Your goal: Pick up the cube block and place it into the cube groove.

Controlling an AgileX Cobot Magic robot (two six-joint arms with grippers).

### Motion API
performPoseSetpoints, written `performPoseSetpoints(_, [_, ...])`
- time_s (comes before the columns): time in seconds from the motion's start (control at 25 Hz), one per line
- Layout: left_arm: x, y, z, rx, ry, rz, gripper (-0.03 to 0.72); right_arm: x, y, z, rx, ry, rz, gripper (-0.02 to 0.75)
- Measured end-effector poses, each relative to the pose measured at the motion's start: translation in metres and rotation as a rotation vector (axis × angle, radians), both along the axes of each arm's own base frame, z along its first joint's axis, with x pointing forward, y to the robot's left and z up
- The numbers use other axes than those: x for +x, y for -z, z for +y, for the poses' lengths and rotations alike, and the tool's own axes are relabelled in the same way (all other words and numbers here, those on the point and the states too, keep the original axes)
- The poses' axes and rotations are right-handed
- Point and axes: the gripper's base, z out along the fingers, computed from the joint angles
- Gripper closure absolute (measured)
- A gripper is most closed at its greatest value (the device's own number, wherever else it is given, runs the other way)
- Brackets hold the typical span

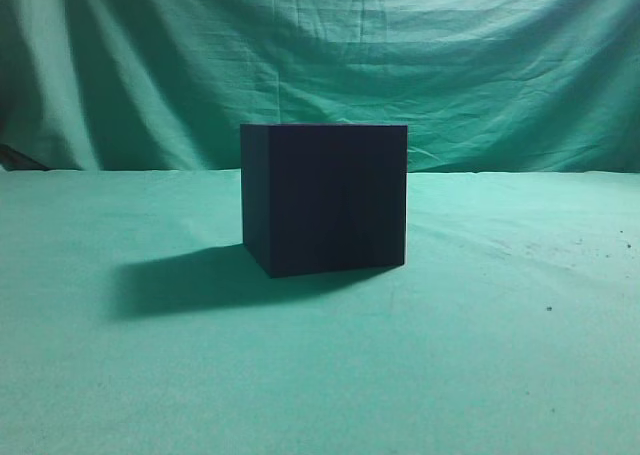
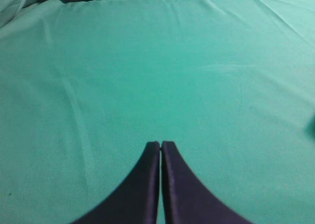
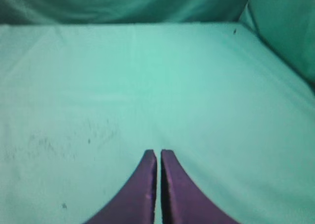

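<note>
The cube groove (image 1: 325,197), a large plain dark navy-black cubic box, stands on the green cloth in the middle of the exterior view and casts a shadow to its left. The small purple-topped cube block shows in no view. My left gripper (image 2: 161,144) is shut and empty over bare green cloth. My right gripper (image 3: 158,152) is shut and empty, also over bare cloth. Neither gripper nor arm shows in the exterior view, and neither wrist view shows the box clearly.
A green cloth (image 1: 500,355) covers the table, and a creased green curtain (image 1: 400,55) hangs behind it. Dark specks mark the cloth at the right (image 1: 548,308). The table's far edge and raised cloth folds show in the right wrist view (image 3: 280,32).
</note>
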Motion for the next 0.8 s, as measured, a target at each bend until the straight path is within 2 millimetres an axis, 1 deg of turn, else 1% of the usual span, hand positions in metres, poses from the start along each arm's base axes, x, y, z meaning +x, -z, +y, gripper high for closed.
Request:
performPoseSetpoints(0.08, [0.0,0.0,0.0,0.0,0.0,0.0,0.688,0.0004,0.0097,0.0,0.001,0.0,0.029,0.738])
performPoseSetpoints(0.28, [0.0,0.0,0.0,0.0,0.0,0.0,0.688,0.0013,0.008,-0.0002,0.003,0.003,0.0,0.738])
performPoseSetpoints(0.8, [0.0,0.0,0.0,0.0,0.0,0.0,0.688,0.0013,0.0079,-0.0001,0.007,0.003,0.0,0.738])
